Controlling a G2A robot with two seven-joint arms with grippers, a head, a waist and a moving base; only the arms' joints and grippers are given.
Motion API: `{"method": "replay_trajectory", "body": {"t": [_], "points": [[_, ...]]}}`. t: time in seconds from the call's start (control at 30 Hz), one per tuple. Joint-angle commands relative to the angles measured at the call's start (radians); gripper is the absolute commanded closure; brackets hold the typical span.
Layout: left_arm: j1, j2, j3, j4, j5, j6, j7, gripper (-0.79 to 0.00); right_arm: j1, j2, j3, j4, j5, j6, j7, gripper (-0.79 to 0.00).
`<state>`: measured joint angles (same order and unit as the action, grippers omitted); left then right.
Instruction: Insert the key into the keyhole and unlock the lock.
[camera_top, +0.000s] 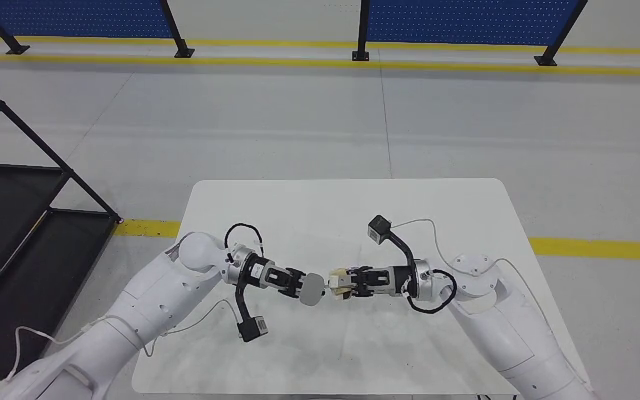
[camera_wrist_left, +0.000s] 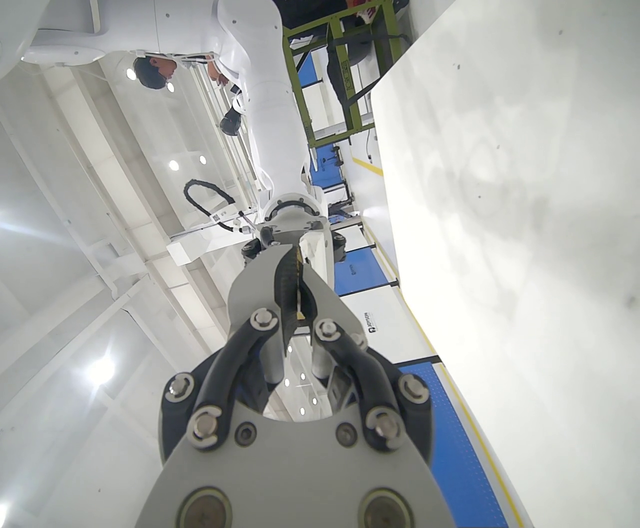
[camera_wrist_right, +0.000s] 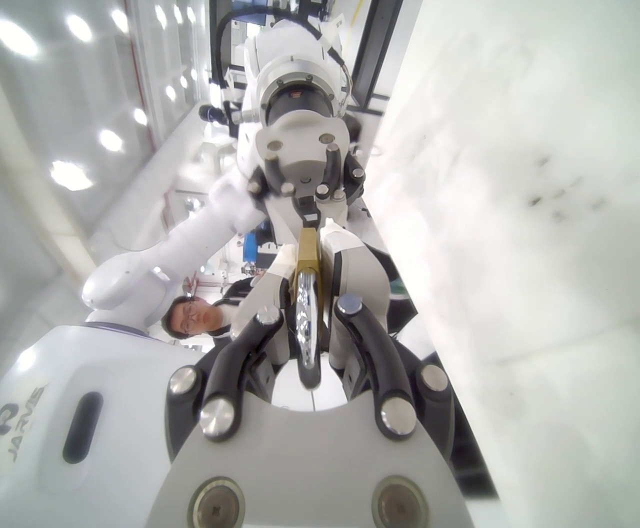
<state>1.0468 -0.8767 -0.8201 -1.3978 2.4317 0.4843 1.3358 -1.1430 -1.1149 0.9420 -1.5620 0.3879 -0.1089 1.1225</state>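
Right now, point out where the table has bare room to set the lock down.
The table is bare along its far edge, corner to corner, beyond both arms. A smaller bare patch lies at the near edge, between the arms. Crowded: the middle, where the left gripper with the key faces the right gripper with the lock.

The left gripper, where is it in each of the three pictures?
Top view: the left gripper is above the middle of the table, facing the right gripper close by.
Left wrist view: it is the near gripper, shut on the dark key.
Right wrist view: it is the far gripper, just beyond the brass lock.
Shared landmark: the white table, seen in all three.
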Motion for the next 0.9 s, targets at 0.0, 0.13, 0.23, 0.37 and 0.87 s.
{"method": "replay_trajectory", "body": {"t": [0.0,0.13,0.23,0.37,0.87], "points": [[-0.001,0.0,0.001,0.0,0.0,-0.002,0.002,0.0,0.0,0.0,-0.001,-0.001,0.0,0.0,0.002,0.0],[-0.003,-0.001,0.003,0.001,0.002,-0.002,0.002,0.0,0.002,-0.001,-0.003,0.0,0.001,0.0,0.001,0.0],[-0.003,-0.002,0.005,0.002,0.002,-0.002,0.002,0.0,0.002,-0.001,-0.004,0.0,0.002,0.0,0.0,0.0],[-0.006,-0.004,0.01,0.003,0.001,-0.001,0.001,0.0,0.002,-0.001,-0.005,0.0,0.003,0.0,-0.003,0.0],[-0.016,-0.008,0.017,0.016,0.004,0.0,0.0,0.0,0.003,-0.002,-0.009,0.001,0.008,-0.003,0.0,0.0]]}}
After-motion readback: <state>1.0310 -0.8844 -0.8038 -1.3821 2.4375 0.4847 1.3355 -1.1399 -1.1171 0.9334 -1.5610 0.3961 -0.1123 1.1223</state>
